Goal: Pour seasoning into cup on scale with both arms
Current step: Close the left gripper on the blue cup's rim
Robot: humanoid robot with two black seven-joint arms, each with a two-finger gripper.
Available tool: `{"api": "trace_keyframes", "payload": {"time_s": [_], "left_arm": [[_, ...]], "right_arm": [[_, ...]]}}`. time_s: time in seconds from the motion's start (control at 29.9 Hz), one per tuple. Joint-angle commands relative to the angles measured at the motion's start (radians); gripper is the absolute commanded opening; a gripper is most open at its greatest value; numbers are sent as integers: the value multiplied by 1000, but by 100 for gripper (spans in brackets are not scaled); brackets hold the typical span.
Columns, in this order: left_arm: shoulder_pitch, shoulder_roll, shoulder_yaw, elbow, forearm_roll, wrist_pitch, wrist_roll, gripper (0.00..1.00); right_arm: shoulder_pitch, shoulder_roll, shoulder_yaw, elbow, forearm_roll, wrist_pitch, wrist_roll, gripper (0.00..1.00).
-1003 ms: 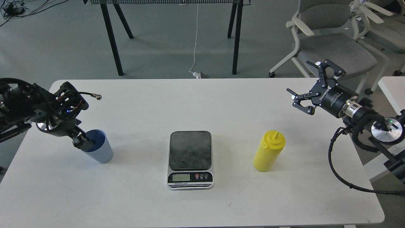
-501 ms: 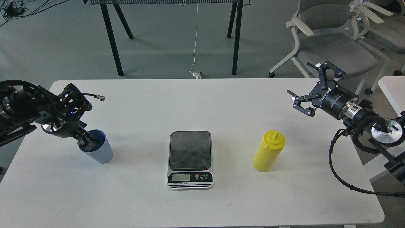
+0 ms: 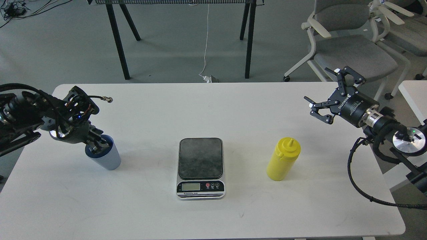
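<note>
The light-blue cup (image 3: pixel 108 158) stands tilted on the white table (image 3: pixel 213 216), left of the scale. My left gripper (image 3: pixel 97 144) reaches down onto its rim, with its fingers pinching the far-left edge. The scale (image 3: pixel 200 158) sits at the table's middle, its dark platform bare and its LCD facing me. The yellow seasoning bottle (image 3: pixel 283 160) stands upright to the right of the scale, with its nozzle up. My right gripper (image 3: pixel 317 85) is open and empty, held above the table's right back part, well behind and to the right of the bottle.
Grey office chairs (image 3: pixel 347 50) stand behind the table at the right. Black table legs (image 3: pixel 116 40) and a white cable (image 3: pixel 206 40) are on the floor behind. Another white surface (image 3: pixel 413 96) lies at the far right.
My left gripper has shifted right at the cup's rim, and the cup has tilted and moved slightly with it. My right gripper has drifted a little to the right.
</note>
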Motion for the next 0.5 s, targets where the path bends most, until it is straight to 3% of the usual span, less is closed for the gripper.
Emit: {"api": "trace_keyframes", "payload": {"time_s": [0.0,0.17,0.47], "left_arm": [[12,2,0,0,3,1,0,10],[20,5,2,-5,3,3,0,4],[6,11,0,-20,3,1,0,3]], "right_arm": [[-1,0,1,1,0,0,0,100],[-1,0,1,1,0,0,0,100],[-9,0,1,2,0,0,0,100]]}}
